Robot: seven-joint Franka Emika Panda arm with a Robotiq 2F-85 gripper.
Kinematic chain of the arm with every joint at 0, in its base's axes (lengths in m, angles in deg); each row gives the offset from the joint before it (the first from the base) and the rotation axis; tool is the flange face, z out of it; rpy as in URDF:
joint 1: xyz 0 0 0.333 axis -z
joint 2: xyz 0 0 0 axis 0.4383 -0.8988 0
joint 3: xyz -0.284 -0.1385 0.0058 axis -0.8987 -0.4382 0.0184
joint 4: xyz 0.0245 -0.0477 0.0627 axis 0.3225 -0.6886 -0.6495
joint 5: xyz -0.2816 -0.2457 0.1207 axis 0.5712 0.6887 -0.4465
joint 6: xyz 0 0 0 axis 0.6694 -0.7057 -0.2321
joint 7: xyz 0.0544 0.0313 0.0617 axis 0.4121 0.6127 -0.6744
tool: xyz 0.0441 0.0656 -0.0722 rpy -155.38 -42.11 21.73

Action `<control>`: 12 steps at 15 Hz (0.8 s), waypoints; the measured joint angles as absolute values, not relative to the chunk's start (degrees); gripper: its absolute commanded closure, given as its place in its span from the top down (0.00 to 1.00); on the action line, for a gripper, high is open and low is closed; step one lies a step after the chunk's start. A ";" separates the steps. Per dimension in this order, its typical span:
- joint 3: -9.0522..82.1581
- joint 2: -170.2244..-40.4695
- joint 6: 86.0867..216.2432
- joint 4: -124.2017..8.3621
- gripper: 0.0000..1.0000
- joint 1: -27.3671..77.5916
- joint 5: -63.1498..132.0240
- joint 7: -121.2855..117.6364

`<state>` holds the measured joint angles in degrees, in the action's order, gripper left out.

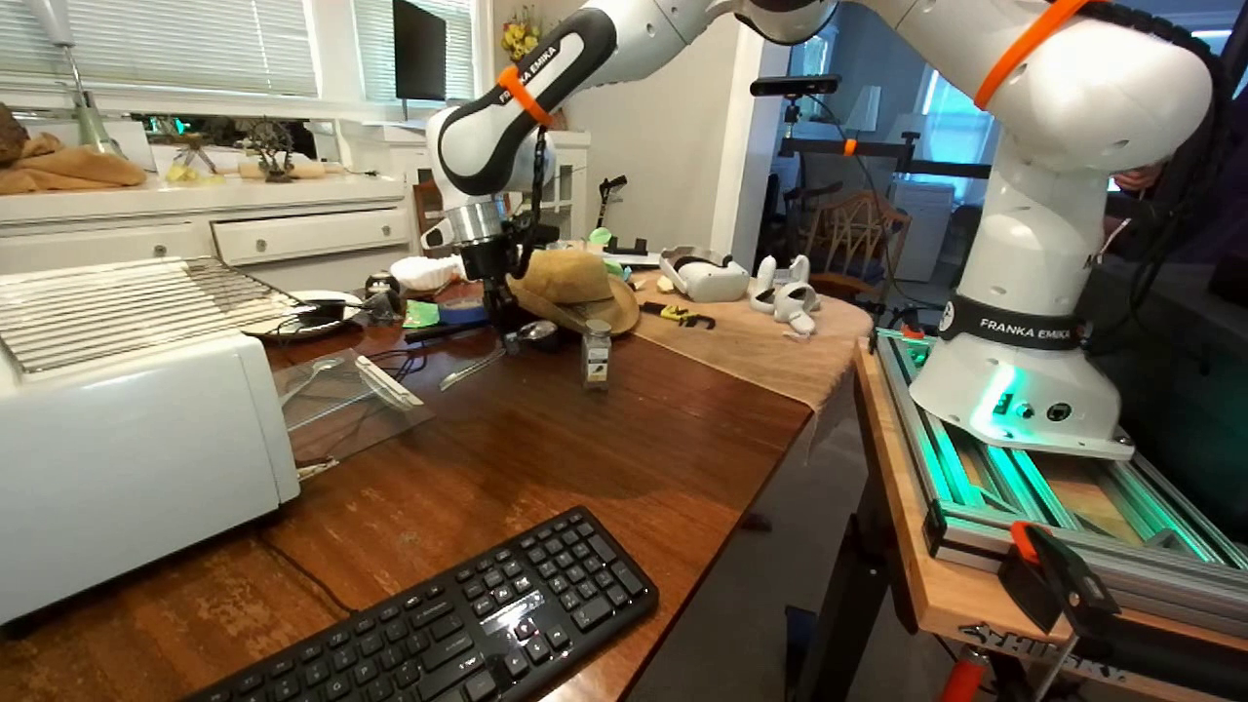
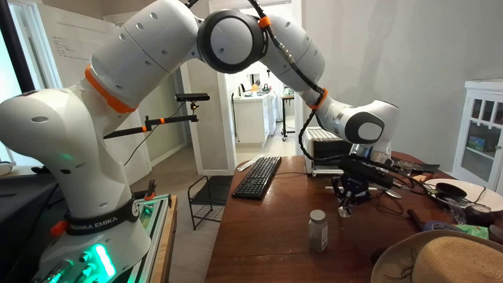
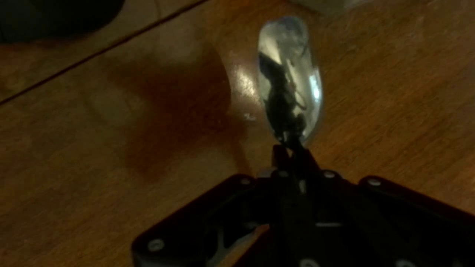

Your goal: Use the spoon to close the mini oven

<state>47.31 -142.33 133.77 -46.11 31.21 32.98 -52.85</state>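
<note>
Right up close in an exterior view, a black keyboard lies on the shiny brown table. Near it sits the white mini oven, with rows of bars on its top. Its see-through door is down, so the oven stands open at the front. A pale spoon shows at this door, but I cannot tell if it is on the glass or under it. Just past the door is the robot's gripper. Its fingers are squeezed together on the thin neck of the silver spoon. In the wrist view the shiny, rounded end of that spoon pokes out in front of the fingers, and in an exterior view its thin handle sticks out the back, toward the door. The silver spoon is low down, between the door and a little glass jar; I cannot tell if any bit of it touches the wood. The jar stands upright with its lid on. A straw hat is near the jar. In an exterior view, a white plate has a small black dish on it.
</note>
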 measured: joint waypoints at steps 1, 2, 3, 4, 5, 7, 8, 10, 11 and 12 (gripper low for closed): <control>47.31 -143.33 135.14 -45.16 0.02 30.81 32.98 -51.67; 47.31 -144.36 136.28 -44.18 0.02 30.44 32.98 -50.52; 47.31 -145.34 137.08 -43.19 0.02 30.14 32.97 -49.49; 47.32 -146.32 137.76 -42.14 0.02 29.87 32.97 -48.49; 47.36 -147.21 138.34 -41.13 0.02 29.64 32.96 -47.55; 47.57 -148.81 138.98 -39.09 0.02 29.29 32.89 -45.78; 47.71 -149.50 139.04 -38.08 0.02 29.15 32.79 -45.01; 48.33 -150.79 139.14 -36.10 0.02 29.08 32.48 -43.80; 48.65 -151.37 139.21 -35.18 0.02 29.03 32.44 -43.36; 48.88 -151.91 139.22 -34.30 0.23 28.96 32.44 -42.89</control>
